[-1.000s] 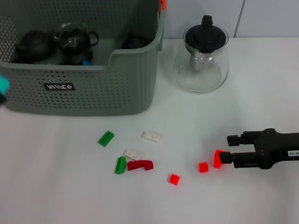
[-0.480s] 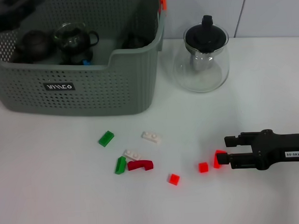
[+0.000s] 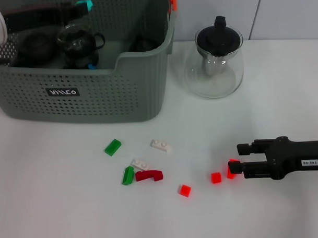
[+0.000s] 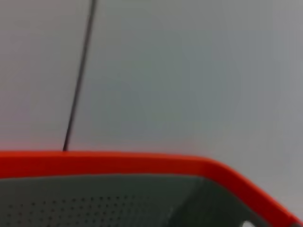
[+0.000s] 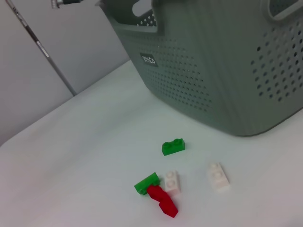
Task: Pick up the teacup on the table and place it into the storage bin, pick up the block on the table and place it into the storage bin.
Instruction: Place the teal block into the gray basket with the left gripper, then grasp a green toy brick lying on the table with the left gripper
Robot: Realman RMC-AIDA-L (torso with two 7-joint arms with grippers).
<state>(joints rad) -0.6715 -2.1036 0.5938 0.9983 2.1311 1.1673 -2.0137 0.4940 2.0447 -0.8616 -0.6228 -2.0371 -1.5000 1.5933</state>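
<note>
The grey-green storage bin stands at the back left and also shows in the right wrist view. Dark and glass tea vessels sit inside it. No teacup shows on the table. Several small blocks lie in front of the bin: green, white, dark red, red and red. My right gripper lies low on the table at the right, open, its lower finger over part of a red block. My left gripper reaches over the bin's back left.
A clear glass teapot with a black lid stands right of the bin. The bin has an orange rim close to the left wrist camera. The right wrist view shows green, white and red blocks.
My left arm swung from the table's left edge up and over the bin. My right gripper crept left, its lower finger over part of the red block.
</note>
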